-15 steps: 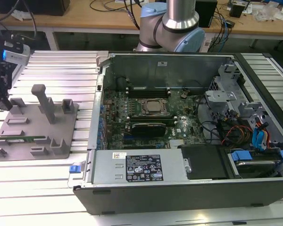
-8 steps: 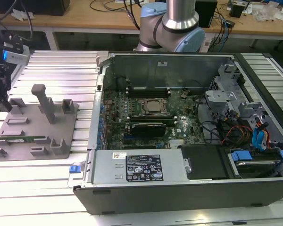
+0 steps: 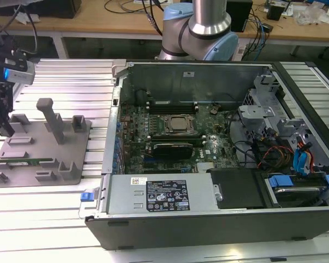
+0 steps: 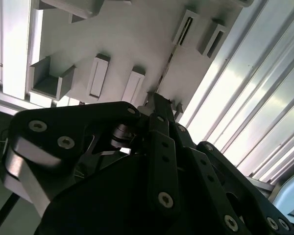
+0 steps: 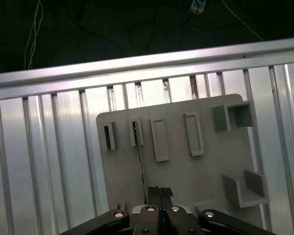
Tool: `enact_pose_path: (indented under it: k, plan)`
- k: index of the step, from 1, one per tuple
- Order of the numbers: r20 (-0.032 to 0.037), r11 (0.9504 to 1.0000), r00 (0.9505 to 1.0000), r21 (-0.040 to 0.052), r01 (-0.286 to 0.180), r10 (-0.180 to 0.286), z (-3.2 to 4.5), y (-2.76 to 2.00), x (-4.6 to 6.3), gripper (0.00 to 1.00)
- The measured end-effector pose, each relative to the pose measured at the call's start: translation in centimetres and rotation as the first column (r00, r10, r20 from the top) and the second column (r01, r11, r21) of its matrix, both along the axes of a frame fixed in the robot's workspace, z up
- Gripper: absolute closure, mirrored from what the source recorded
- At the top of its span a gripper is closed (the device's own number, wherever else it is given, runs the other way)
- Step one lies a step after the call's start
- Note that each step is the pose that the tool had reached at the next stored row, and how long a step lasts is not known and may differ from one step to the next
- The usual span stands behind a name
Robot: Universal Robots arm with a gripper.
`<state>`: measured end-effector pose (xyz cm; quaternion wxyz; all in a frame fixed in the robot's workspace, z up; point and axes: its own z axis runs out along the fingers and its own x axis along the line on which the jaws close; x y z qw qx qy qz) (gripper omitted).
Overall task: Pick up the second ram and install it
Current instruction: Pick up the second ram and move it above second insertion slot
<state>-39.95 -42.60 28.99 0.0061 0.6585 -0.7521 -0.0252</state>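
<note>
Ribbed aluminium table (image 3: 44, 230) carries an open computer case (image 3: 208, 233) and, at the exterior view's left, a grey holder tray (image 3: 71, 143). Above the tray, the gripper (image 5: 160, 191) is clenched, empty. The second ram (image 5: 139, 159) stands edge-up in a tray slot, well below the fingertips.

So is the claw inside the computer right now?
No, in the exterior view the claw hangs over the grey tray, off to that view's left of the open computer.

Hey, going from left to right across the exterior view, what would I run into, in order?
End effector → grey holder tray → processor on the motherboard → drive bay with blue tabs.
</note>
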Motion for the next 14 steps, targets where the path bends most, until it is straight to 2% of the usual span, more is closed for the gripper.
enact_pose_path:
  k: [9,14]
  plan:
    - [0.0,1.0,1.0,0.0,0.0,0.0,-1.61,-0.13,-0.1,0.92]
    - [0.0,1.0,1.0,0.0,-0.001,0.001,-2.95,-0.21,-0.1,0.92]
